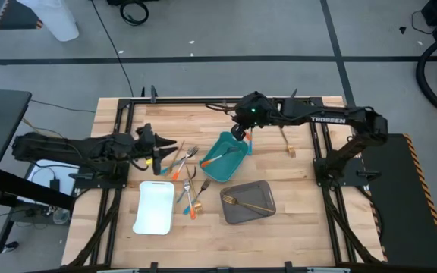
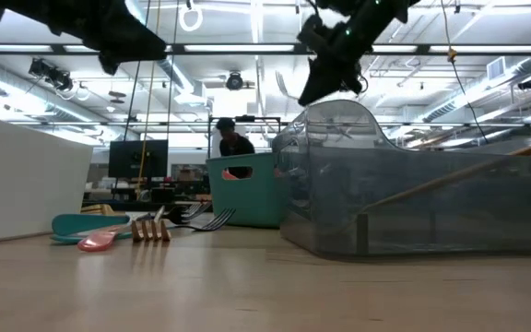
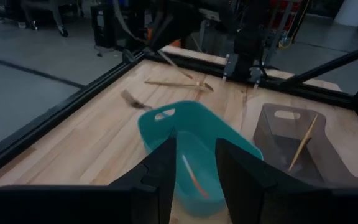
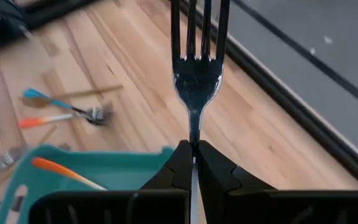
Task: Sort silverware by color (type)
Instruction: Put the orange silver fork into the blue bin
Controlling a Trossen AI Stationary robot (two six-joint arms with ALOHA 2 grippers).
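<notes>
A: Why clamped so low on the neck? Right gripper [image 4: 193, 155] pinched tight on a fork [image 4: 197, 74], tines pointing away; handle hidden between the fingers, so colour impossible to tell; probably gripped there to hang straight for a drop.

B: And where? Poised over the far rim of the teal tray [image 1: 235, 156], judging from above; one orange-handled utensil [image 1: 220, 157] already inside; likely the bin meant for this piece, though only a guess.

A: Left side? Left gripper [image 1: 158, 146] hovering near the loose pile [image 1: 186, 163] of orange- and teal-handled pieces between white tray [image 1: 155, 206] and teal tray; jaws parted, nothing between them; apparently moving in to pick one up.

B: Others sorted? One gold fork [image 1: 249, 204] lying in the grey tray [image 1: 268, 199]; white tray with nothing in it; most of the sorting yet to do.
</notes>
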